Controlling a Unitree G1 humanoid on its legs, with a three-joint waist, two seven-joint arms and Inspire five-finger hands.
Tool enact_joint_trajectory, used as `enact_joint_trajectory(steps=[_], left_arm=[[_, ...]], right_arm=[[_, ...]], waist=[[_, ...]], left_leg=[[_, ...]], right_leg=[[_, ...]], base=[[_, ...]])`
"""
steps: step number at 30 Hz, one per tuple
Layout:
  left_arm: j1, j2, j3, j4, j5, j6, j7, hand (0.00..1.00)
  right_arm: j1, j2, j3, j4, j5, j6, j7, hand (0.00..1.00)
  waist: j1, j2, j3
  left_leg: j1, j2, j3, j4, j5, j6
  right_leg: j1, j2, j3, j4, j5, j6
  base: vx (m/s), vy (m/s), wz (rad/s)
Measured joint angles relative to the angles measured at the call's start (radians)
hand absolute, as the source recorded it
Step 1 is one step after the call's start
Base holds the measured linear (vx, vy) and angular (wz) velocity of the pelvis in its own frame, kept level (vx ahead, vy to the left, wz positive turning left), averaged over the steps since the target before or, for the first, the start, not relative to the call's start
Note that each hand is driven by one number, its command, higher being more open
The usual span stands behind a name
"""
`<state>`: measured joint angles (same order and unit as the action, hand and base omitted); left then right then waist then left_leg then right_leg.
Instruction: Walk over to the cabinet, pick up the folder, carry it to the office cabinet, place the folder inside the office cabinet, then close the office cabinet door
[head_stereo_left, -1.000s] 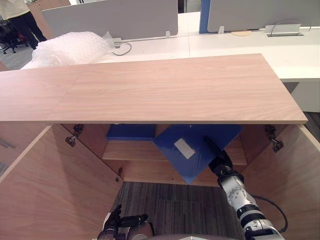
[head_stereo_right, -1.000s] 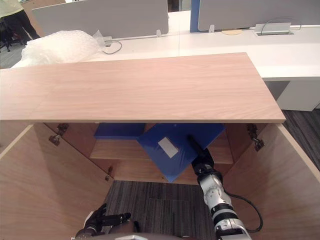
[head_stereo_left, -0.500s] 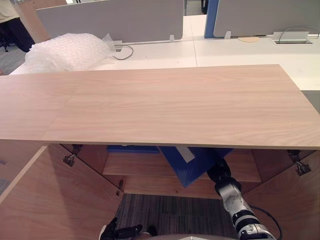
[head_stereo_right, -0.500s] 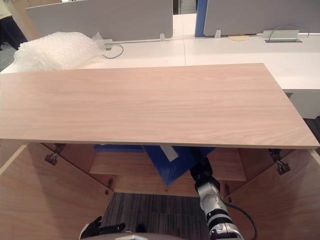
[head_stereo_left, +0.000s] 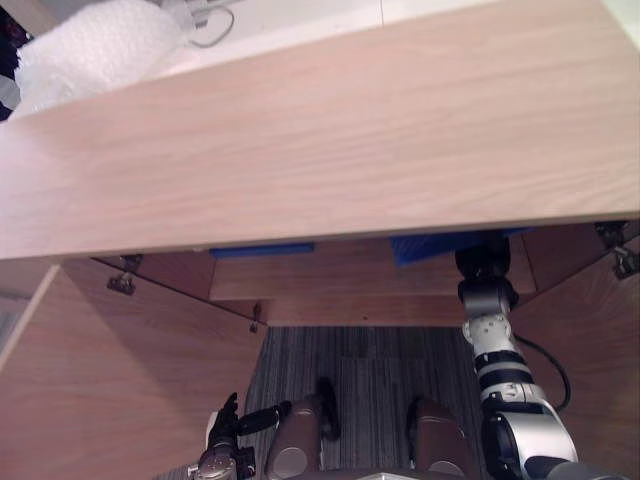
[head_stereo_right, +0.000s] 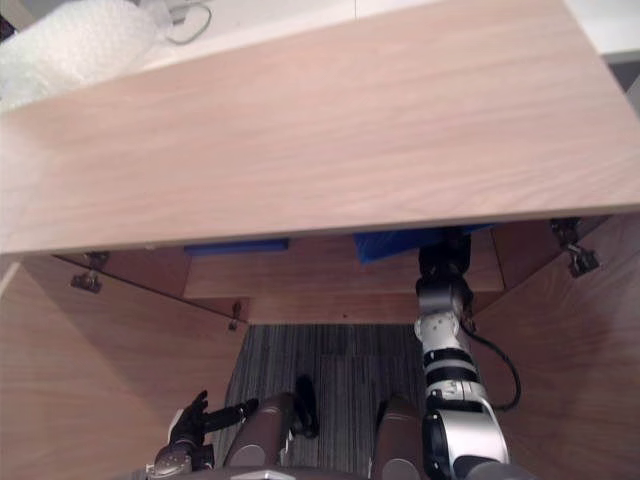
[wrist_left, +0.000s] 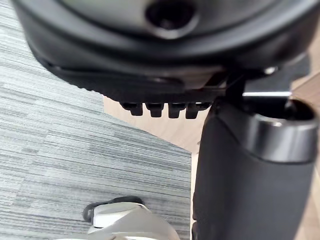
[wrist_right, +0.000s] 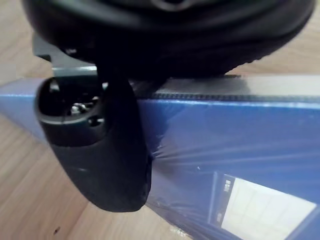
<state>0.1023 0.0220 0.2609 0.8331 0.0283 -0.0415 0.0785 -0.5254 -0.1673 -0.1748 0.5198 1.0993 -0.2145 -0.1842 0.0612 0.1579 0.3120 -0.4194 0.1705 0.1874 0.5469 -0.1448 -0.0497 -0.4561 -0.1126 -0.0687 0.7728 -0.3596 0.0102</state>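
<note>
Right wrist view: my right hand (wrist_right: 102, 150) grips the blue folder (wrist_right: 225, 145) inside the office cabinet (head_stereo_left: 330, 130).
My thumb presses on the folder's wrapped cover, pinching it against my palm; my fingers are hidden behind it. The folder is held above the wooden shelf (wrist_right: 25, 195), its edge right under my hand. My left hand (head_stereo_left: 230, 440) hangs low over the carpet (head_stereo_left: 370, 370), fingers relaxed, holding nothing.

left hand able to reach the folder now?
Probably not: the left hand hangs open near the floor, and the folder is held above the shelf under the cabinet top, in the right hand.
</note>
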Motion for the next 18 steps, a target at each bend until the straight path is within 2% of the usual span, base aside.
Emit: enact_joint_trajectory(steps=[3, 5, 8, 9, 14, 18], left_arm=[[-0.004, -0.002, 0.0, -0.057, -0.031, -0.02, -0.004, 1.0], [-0.039, -0.003, 0.005, -0.072, -0.055, -0.026, -0.005, 1.0], [-0.089, -0.008, 0.025, -0.075, -0.067, -0.03, -0.006, 1.0], [-0.107, -0.008, 0.029, -0.085, -0.077, -0.032, -0.006, 1.0], [-0.142, -0.017, 0.028, -0.087, -0.108, -0.032, 0.002, 1.0], [-0.153, -0.026, 0.019, -0.087, -0.114, -0.032, 0.02, 1.0]], right_arm=[[-0.083, -0.01, 0.0, -0.023, -0.001, -0.005, -0.034, 0.0], [-0.15, -0.041, 0.003, -0.023, -0.01, -0.006, -0.055, 0.0], [-0.21, -0.063, 0.002, -0.021, -0.019, -0.004, -0.074, 0.0], [-0.236, -0.067, 0.002, -0.01, -0.039, -0.004, -0.086, 0.0], [-0.301, -0.07, -0.001, 0.056, -0.031, -0.003, -0.105, 0.0], [-0.338, -0.069, -0.002, 0.12, 0.044, 0.0, -0.12, 0.0]], waist=[[0.003, -0.003, 0.039], [0.013, 0.001, 0.053], [0.013, 0.006, 0.094], [0.014, 0.001, 0.101], [0.02, -0.004, 0.111], [0.029, -0.006, 0.112]], left_leg=[[-0.109, 0.005, -0.006, 0.13, -0.041, -0.003], [-0.225, 0.02, -0.018, 0.254, -0.083, 0.002], [-0.293, 0.03, -0.024, 0.337, -0.114, 0.008], [-0.338, 0.031, -0.02, 0.372, -0.123, 0.018], [-0.405, 0.015, -0.005, 0.406, -0.128, 0.028], [-0.413, 0.012, -0.005, 0.405, -0.128, 0.029]], right_leg=[[-0.113, -0.012, 0.019, 0.13, -0.04, 0.004], [-0.221, -0.01, 0.036, 0.225, -0.058, 0.008], [-0.281, -0.01, 0.048, 0.287, -0.069, 0.018], [-0.328, -0.015, 0.061, 0.318, -0.07, 0.021], [-0.408, -0.034, 0.089, 0.361, -0.074, 0.034], [-0.416, -0.037, 0.088, 0.36, -0.071, 0.034]], base=[[-0.16, -0.002, -0.02], [-0.15, 0.094, -0.1], [-0.13, 0.115, -0.09], [-0.12, 0.14, -0.04], [-0.05, 0.078, 0.01], [0.01, 0.036, 0.02]])
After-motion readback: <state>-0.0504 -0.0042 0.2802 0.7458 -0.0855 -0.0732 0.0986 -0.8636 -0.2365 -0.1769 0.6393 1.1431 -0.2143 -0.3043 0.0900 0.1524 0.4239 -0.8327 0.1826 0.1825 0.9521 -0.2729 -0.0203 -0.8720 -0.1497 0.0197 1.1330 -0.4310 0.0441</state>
